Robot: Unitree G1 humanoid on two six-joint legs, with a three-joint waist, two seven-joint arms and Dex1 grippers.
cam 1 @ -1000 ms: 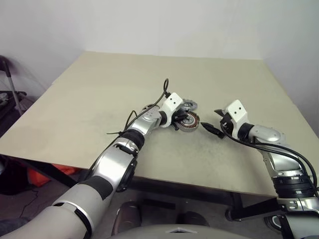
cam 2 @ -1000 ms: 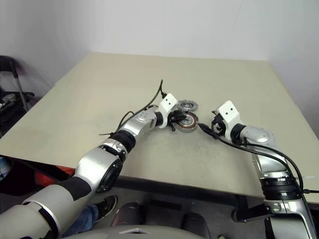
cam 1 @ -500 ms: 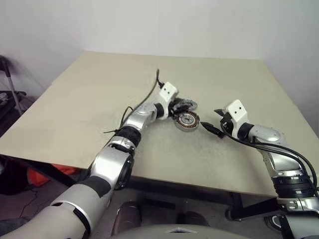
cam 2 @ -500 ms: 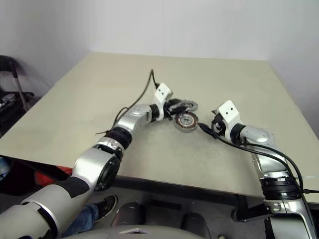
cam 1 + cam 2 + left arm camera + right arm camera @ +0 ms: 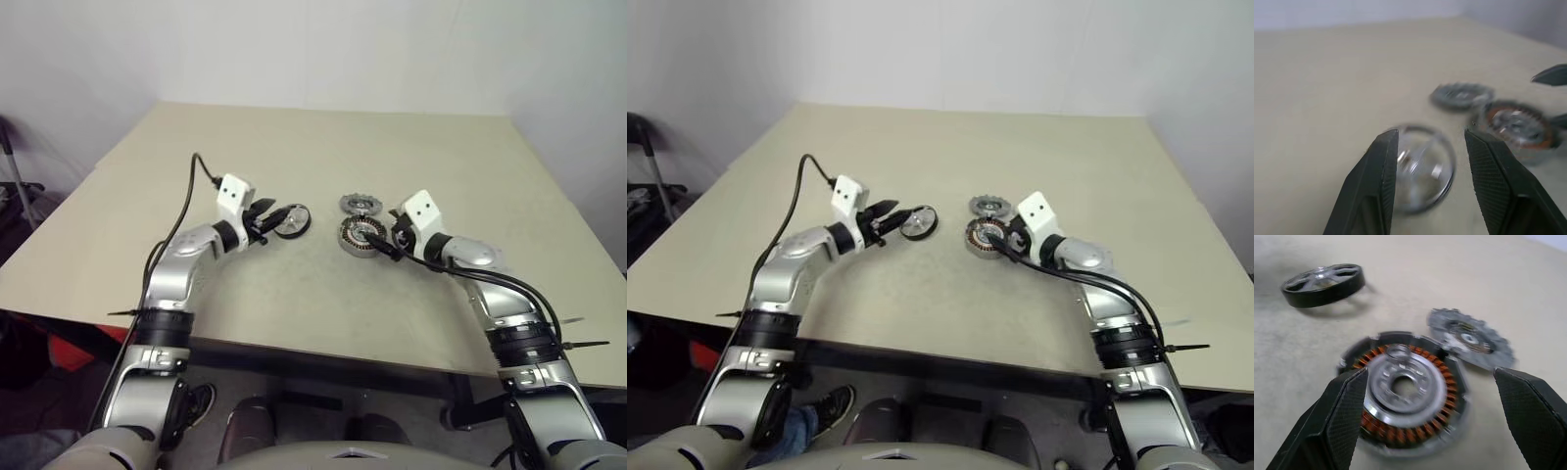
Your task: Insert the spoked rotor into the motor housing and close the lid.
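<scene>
While the round silver-grey motor housing (image 5: pixel 359 236) with copper coils sits at mid-frame on the beige table (image 5: pixel 294 147), the flat grey scalloped lid (image 5: pixel 359 205) lies just above it. The right gripper (image 5: pixel 377 242) spreads wide around the housing. Left of centre, the black-rimmed silver-spoked rotor (image 5: pixel 292 220) lies between the left gripper's (image 5: pixel 271 222) parted fingers.
</scene>
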